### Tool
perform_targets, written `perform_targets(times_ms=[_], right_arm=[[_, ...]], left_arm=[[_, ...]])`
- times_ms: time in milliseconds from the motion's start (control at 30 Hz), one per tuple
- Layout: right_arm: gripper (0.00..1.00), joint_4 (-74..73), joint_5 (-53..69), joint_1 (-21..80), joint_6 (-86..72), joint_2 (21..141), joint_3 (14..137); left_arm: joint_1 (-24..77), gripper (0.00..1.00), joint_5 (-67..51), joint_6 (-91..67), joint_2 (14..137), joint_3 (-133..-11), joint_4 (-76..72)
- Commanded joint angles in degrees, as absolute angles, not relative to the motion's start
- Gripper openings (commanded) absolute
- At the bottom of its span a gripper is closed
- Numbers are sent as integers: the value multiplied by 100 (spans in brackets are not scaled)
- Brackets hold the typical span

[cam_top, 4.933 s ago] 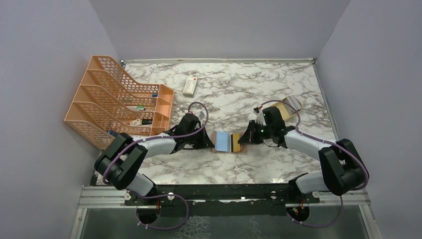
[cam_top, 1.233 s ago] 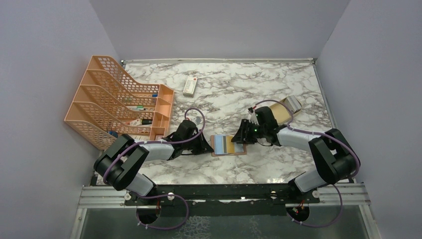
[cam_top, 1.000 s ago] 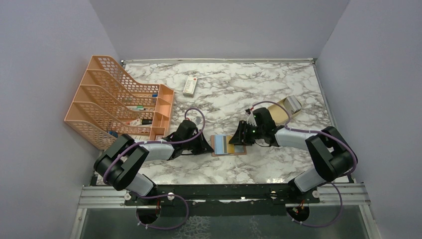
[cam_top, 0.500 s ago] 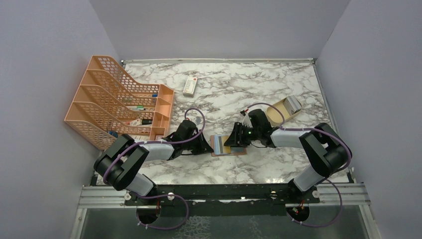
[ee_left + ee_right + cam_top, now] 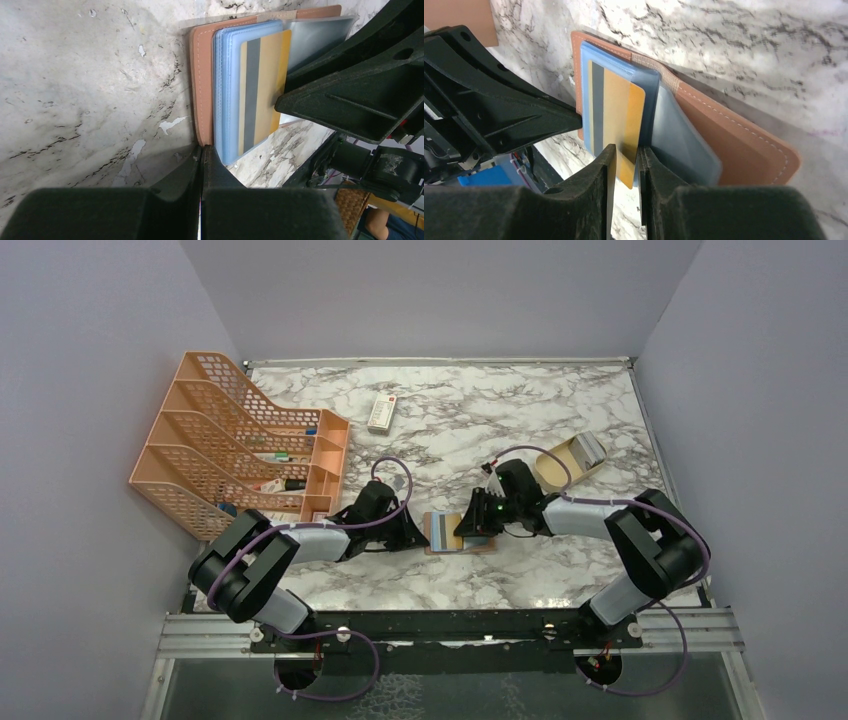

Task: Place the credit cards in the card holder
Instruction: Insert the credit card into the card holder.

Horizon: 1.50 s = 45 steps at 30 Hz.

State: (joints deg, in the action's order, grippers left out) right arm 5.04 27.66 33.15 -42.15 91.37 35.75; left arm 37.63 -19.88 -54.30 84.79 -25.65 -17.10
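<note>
The brown card holder lies open on the marble between both arms, its pale blue sleeves fanned out. A gold-yellow credit card with a grey stripe rests on those sleeves, slanting out past their edge. My right gripper is over the holder's right half, its jaws narrowly open, with the card's lower corner between them and a gap still showing. My left gripper is shut, its tips against the holder's brown left edge. In the top view the right gripper hides the holder's right half.
An orange mesh file rack stands at the left. A white remote-like item lies at the back. A tan shallow box with a grey item in it sits at the right, behind my right arm. Grey walls enclose the table.
My right gripper has slid left over the card holder and its jaws have opened a little around the gold card. The left arm and the holder have shifted slightly towards the front.
</note>
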Motion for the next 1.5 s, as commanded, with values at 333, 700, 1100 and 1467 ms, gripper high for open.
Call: perform_targets(times_ms=[333, 700, 1100, 1467], right_arm=[[27, -478, 2349, 3425, -3946, 8794, 3898], [22, -209, 2492, 3479, -4127, 8664, 3797], [23, -59, 2516, 3575, -4184, 8966, 3893], [23, 92, 2660, 3639, -4177, 8917, 3899]], left_arm=[[3814, 0, -1905, -5406, 8330, -2484, -1786], [3814, 0, -1943, -5362, 8403, -2532, -1785], [3814, 0, -1966, -5361, 8413, -2547, -1784], [3814, 0, -1972, -5361, 8425, -2571, -1784]])
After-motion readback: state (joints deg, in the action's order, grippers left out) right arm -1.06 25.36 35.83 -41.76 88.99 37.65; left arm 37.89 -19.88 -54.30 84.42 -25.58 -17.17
